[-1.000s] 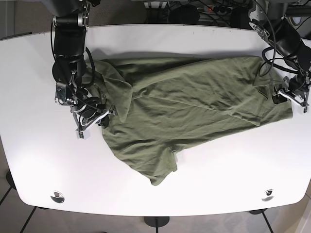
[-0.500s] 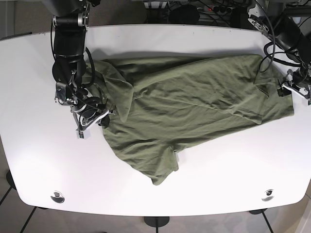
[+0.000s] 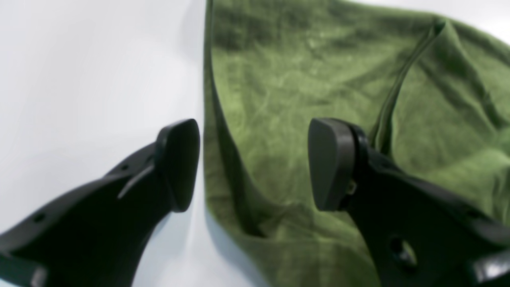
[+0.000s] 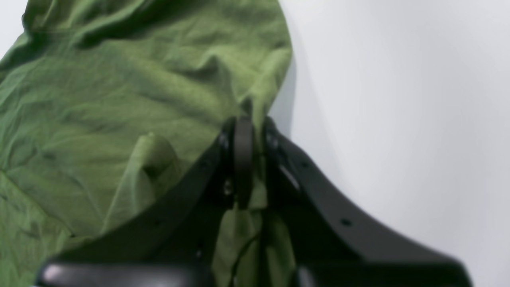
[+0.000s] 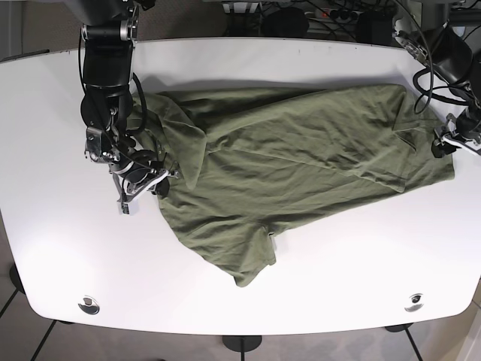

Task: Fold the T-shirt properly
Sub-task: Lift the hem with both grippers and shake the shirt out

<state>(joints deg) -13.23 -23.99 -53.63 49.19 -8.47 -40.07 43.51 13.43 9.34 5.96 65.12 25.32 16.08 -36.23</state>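
Observation:
An olive green T-shirt [image 5: 301,154] lies spread and creased across the white table [image 5: 338,263], with one sleeve [image 5: 252,263] pointing toward the front edge. My right gripper [image 5: 143,180] is at the shirt's left edge. In the right wrist view it [image 4: 247,159] is shut on a fold of the shirt [image 4: 119,99]. My left gripper [image 5: 451,141] hovers at the shirt's right edge. In the left wrist view it [image 3: 255,167] is open, with the shirt's hem [image 3: 223,159] lying between the two fingers, and it holds nothing.
Two round metal fittings [image 5: 89,304] [image 5: 414,302] sit near the table's front corners. Cables and dark equipment [image 5: 316,15] lie behind the back edge. Bare white tabletop shows in front of the shirt and to its left.
My left gripper has moved right and slightly back, from over the shirt's right corner to its outer edge. The right gripper and the shirt have stayed put.

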